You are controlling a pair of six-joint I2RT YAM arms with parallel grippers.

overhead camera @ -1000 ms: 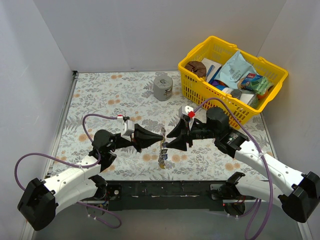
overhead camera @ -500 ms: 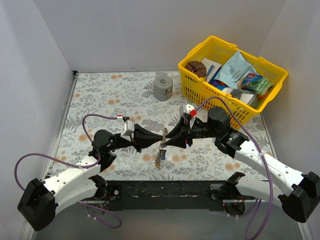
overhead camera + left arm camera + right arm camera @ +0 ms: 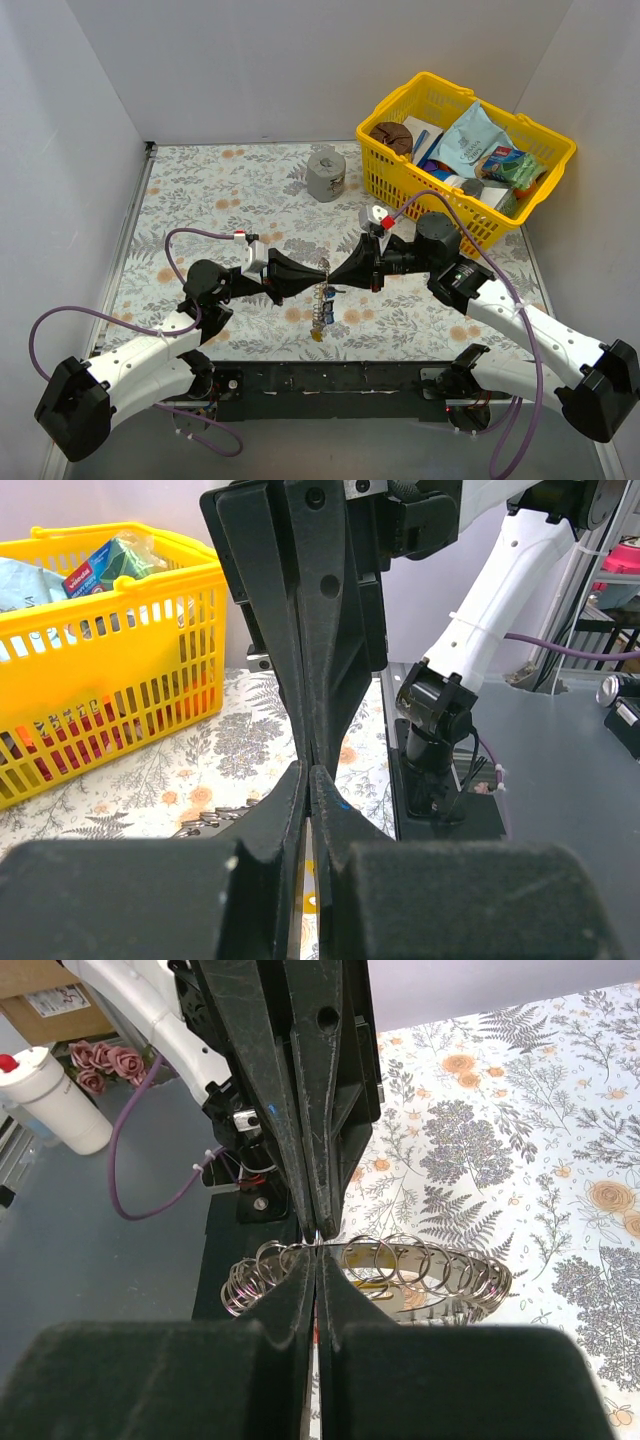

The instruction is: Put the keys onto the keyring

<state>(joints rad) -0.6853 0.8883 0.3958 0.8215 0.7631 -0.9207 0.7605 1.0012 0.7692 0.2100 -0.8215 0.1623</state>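
Observation:
The keyring [image 3: 320, 303] hangs on edge above the flowered table, between the two arms. Small wire loops are threaded round it, and the keys dangle from it, a yellow one [image 3: 316, 334] lowest. My left gripper [image 3: 325, 270] and right gripper [image 3: 335, 272] meet tip to tip at its top edge, both shut on it. In the right wrist view the keyring [image 3: 455, 1302] curves behind my shut right gripper [image 3: 317, 1252], with a yellow key [image 3: 372, 1284] inside the hoop. In the left wrist view my left gripper [image 3: 308, 771] is shut, and most of the ring is hidden behind its fingers.
A yellow basket [image 3: 395, 186] full of packets stands at the back right, and shows again as the basket [image 3: 110, 695] in the left wrist view. A grey paper roll stands behind the grippers. White walls close in the table on three sides.
My right gripper has shut, and its tip meets the left one at the ring's top. The bunch still hangs. The left arm has held still.

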